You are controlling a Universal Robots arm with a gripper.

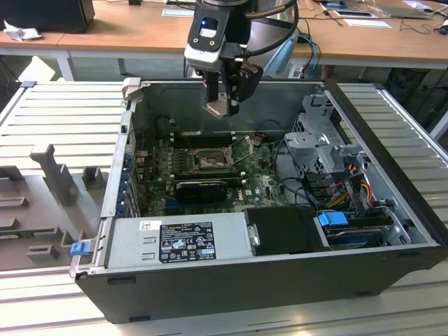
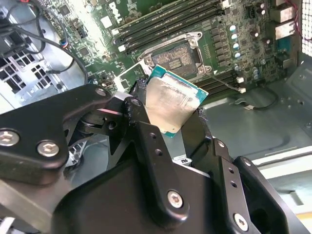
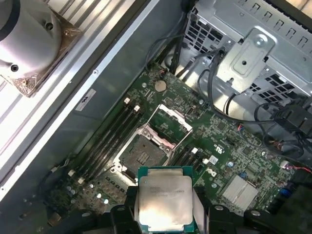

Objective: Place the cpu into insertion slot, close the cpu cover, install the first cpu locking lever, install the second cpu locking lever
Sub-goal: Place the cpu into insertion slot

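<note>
First step: the claw (image 1: 222, 105) grasps the cpu (image 3: 163, 202) aloft, with the insertion slot (image 1: 208, 162) at its 6 o'clock in the exterior view, well apart. Seating likely calls for squared, level lowering.

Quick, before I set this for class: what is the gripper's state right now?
Gripper: shut on the cpu, held clear of the insertion slot.

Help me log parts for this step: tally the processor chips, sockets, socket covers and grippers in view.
chip: 1
socket: 1
socket cover: 1
gripper: 1
Total: 4
</note>
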